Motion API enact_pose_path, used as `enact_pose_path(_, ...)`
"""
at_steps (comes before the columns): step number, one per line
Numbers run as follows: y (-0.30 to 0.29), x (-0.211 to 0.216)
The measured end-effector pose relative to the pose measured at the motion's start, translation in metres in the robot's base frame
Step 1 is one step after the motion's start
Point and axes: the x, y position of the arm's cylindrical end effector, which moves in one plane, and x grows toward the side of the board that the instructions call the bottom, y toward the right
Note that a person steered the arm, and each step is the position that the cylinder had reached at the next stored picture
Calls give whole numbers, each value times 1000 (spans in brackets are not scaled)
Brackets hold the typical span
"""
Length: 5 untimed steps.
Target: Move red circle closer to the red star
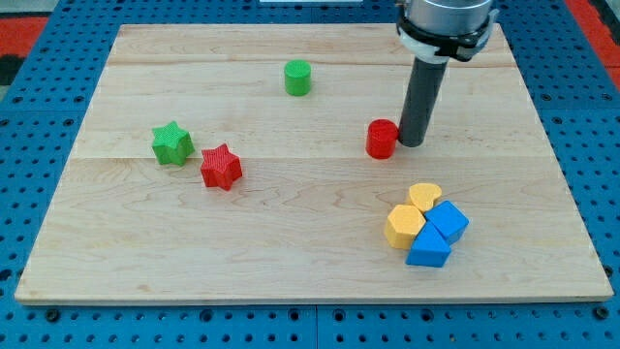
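Red circle (382,139) sits mid worktop (291,242), w/ the rod's tip (411,143) touching it at 3 o'clock. Red star (221,167) is far off at 9 o'clock, so lots left. No jaws.

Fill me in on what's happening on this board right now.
My tip sits against the red circle on its right side in the view, placed to push it toward the view's left. The red star lies well off to the left, beside the green star, so a wide gap remains.
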Motion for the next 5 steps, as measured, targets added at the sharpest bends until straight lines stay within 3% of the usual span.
enact_pose_path(5, -139, 0)
